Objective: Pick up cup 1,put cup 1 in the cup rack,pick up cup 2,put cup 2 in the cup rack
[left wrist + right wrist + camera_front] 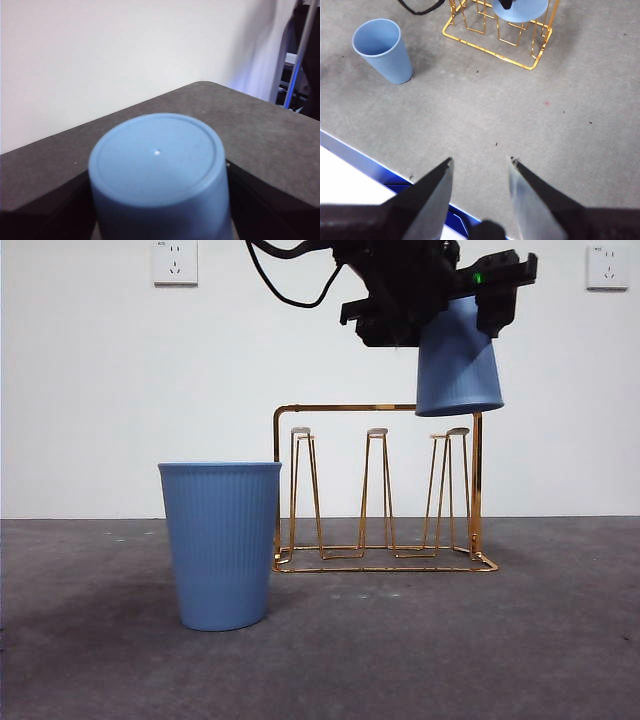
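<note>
My left gripper (450, 315) is shut on a blue ribbed cup (458, 360) held upside down, mouth down and slightly tilted. The cup hangs just above the right-hand pegs of the gold wire cup rack (340, 407), with its rim level with the rack's top bar. In the left wrist view the cup's flat base (157, 170) fills the space between the jaws. A second blue cup (221, 545) stands upright on the table, left of the rack and nearer the camera. My right gripper (481, 162) hovers open over bare table, far from the upright cup (382, 50) and the rack (485, 48).
The grey table top (500, 640) runs back to a white wall with two sockets (175, 260). A black cable (285, 285) loops down from the left arm. In the right wrist view the table's blue edge (365, 160) lies close beside the right gripper.
</note>
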Robot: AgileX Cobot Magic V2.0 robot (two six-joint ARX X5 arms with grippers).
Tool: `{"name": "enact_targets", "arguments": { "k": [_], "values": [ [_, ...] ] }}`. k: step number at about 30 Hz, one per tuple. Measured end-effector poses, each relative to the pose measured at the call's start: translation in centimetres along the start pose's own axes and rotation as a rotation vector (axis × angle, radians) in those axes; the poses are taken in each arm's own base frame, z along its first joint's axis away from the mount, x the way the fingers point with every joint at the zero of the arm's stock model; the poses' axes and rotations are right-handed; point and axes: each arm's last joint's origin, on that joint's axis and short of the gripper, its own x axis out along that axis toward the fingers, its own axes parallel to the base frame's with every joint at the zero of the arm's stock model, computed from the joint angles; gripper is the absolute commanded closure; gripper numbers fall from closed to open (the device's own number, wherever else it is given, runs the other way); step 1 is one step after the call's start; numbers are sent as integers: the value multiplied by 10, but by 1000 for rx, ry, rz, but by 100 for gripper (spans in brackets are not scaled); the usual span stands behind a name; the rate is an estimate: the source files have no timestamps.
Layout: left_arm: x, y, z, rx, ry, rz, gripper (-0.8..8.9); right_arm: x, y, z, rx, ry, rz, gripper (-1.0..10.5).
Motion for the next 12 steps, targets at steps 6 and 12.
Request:
{"name": "enact_targets", "arguments": {
  "k": [6,12],
  "values": [
    [6,5,-6,-1,4,14,821,0,0,0,0,0,0,761],
    [11,4,-15,3,17,12,821,0,0,0,0,-2,0,761]
  ]
}}
